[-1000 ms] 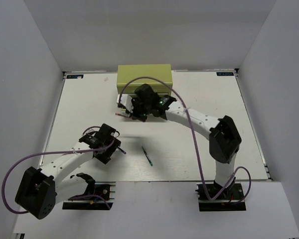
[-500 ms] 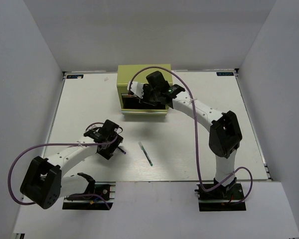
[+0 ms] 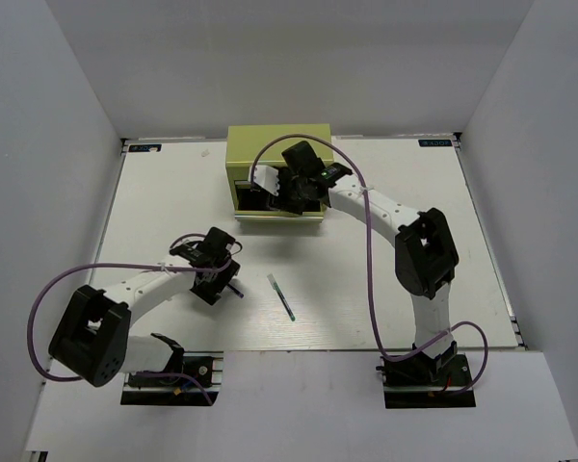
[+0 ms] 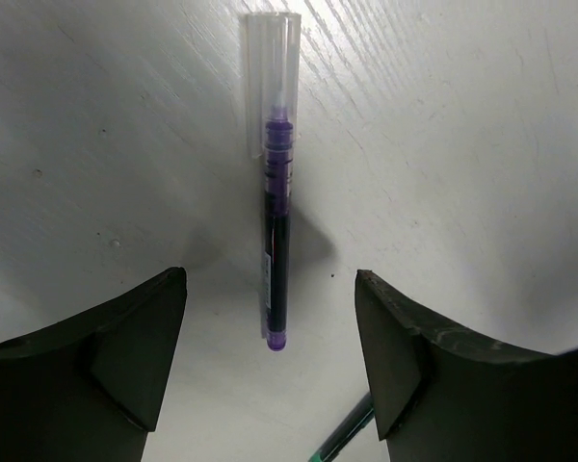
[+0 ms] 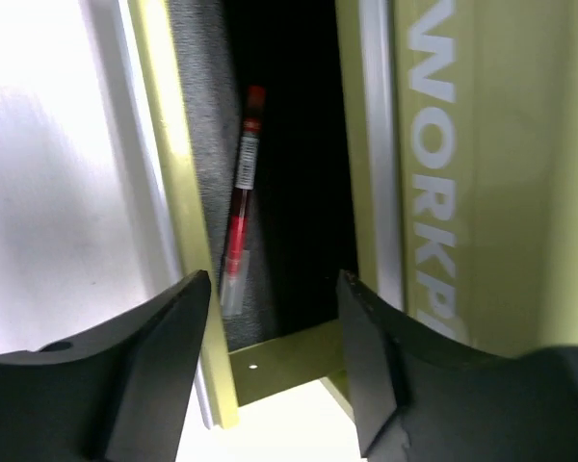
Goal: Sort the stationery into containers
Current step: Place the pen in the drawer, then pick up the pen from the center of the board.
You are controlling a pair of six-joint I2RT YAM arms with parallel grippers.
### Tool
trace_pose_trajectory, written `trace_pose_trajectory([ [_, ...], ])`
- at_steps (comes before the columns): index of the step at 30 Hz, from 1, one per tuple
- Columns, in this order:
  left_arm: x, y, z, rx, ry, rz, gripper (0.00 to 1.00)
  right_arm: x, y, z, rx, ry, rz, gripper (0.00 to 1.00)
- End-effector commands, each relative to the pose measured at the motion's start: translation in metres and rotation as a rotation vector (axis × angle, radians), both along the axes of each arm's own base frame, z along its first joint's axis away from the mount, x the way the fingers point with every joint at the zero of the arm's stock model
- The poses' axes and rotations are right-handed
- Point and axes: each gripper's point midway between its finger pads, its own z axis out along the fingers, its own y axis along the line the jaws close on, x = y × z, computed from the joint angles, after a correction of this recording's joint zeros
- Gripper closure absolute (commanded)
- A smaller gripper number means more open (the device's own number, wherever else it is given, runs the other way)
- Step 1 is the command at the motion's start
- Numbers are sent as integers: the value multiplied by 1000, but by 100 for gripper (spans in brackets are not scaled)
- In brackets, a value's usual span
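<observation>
White table (image 3: 395, 289), walled enclosure: left gripper (image 4: 268, 294) jaws spread, dark blue pen (image 4: 277, 231) lying lengthwise between them, ungripped; likely next, drop and close, room ample. Right gripper (image 5: 272, 289) jaws apart over the tool chest (image 3: 277, 144) drawer (image 5: 173, 192), red pen (image 5: 241, 202) loose inside just beyond their tips; narrow walls, so retreat straight up.

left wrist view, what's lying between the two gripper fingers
In the left wrist view, a dark purple-blue pen with a clear cap lies on the table between the left gripper's open fingers, touching neither.
</observation>
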Motion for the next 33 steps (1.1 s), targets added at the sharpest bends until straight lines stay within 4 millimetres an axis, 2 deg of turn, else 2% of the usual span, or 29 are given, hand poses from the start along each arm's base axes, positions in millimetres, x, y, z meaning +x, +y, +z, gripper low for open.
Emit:
trace_pose_trajectory([
  [1,13,3,9,24,-39,19,20,-6,5,29,67,2,17,38],
  [2,10,6,5,45,-21,22,20,-9,5,39,88,-2,13,38],
  [4,16,3,9,39,-31,22,20,-19,5,44,120,22,16,36],
  [6,16,8,3,68,-6,25,23,-28,0,45,137,49,1,35],
  [8,17,10,2,93,6,3,26,-36,1,54,173,62,6,35],
  [9,24,8,7,101,-9,-4,30,-45,-4,55,183,76,4,35],
  [11,25,11,3,132,34,-23,35,-53,-4,55,204,99,9,35],
  [13,26,13,-1,152,66,-26,44,-65,-12,53,208,119,9,35],
  [14,26,13,-7,163,89,-28,47,-71,-15,47,203,134,10,35],
  [16,24,13,-12,165,127,-48,50,-80,-21,47,214,141,5,33],
  [17,22,14,-18,176,149,-49,50,-82,-23,53,227,129,3,28],
  [19,20,10,-22,167,175,-74,51,-88,-28,52,240,136,-8,18],
  [20,19,11,-25,173,186,-74,53,-90,-27,54,248,135,-4,16],
  [24,17,10,-33,187,231,-98,64,-95,-34,52,259,144,-16,15],
  [25,17,9,-33,179,234,-100,70,-97,-34,53,262,144,-16,15],
  [31,17,5,-38,160,233,-112,80,-99,-40,54,283,163,-36,15],
  [33,21,0,-33,138,210,-114,84,-100,-42,52,289,175,-51,10],
])
